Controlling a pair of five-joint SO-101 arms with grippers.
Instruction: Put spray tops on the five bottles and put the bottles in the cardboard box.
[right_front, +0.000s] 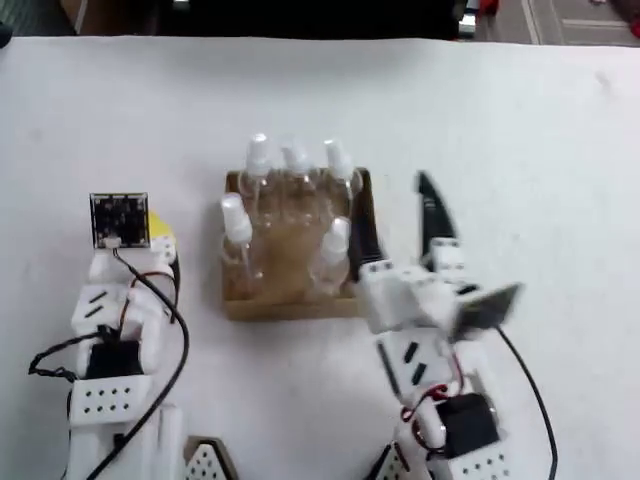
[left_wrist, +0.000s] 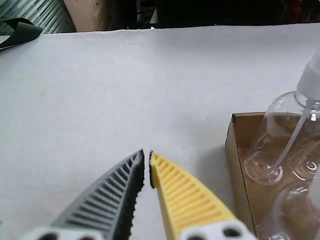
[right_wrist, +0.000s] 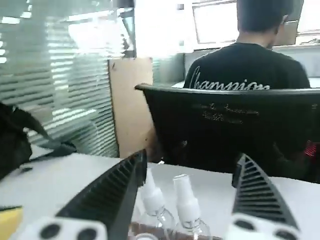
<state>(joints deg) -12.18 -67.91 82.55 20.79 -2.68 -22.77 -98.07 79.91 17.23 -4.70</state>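
Observation:
The cardboard box (right_front: 237, 300) sits mid-table with several clear bottles standing upright in it, each with a white spray top: a back row (right_front: 297, 172), a front-left bottle (right_front: 238, 238) and a front-right bottle (right_front: 330, 250). My right gripper (right_front: 390, 188) is open and empty over the box's right edge. One black finger (right_front: 362, 235) is at the box wall. Between the fingers, the right wrist view shows two spray tops (right_wrist: 186, 202). My left gripper (left_wrist: 146, 155) is shut and empty, just left of the box (left_wrist: 235, 150). A bottle (left_wrist: 280, 145) stands in the box's corner.
The white table (right_front: 520, 120) stretches bare around the box. The left arm (right_front: 120, 300) rests left of the box, and its camera hides the fingertips from above. A dark chair (right_wrist: 225, 130) stands beyond the table's far edge.

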